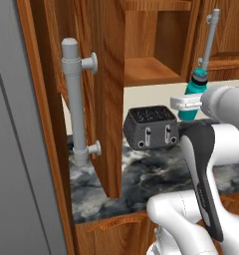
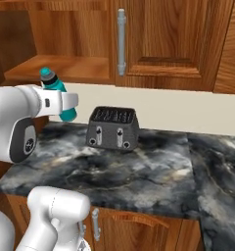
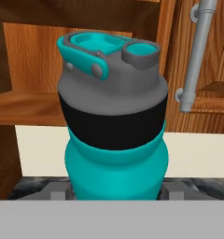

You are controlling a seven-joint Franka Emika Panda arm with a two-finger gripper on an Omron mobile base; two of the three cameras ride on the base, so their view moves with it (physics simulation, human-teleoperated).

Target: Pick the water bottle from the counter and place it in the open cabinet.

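Arm is raised and reaching forward over the base, upper link upright, forearm bent roughly level, wrist and hand held high. In the left base view the arm comes up from lower right, dark elbow joint facing the camera, white hand section pointing left. In the right base view the forearm runs left to right with the hand at its right end. Gripper (image 1: 190, 103) is clamped on the water bottle (image 1: 193, 94), grabbing its lower body, bottle upright, slightly tilted. Fingers (image 3: 55, 190) sit on either side of the bottle base in the hand view.
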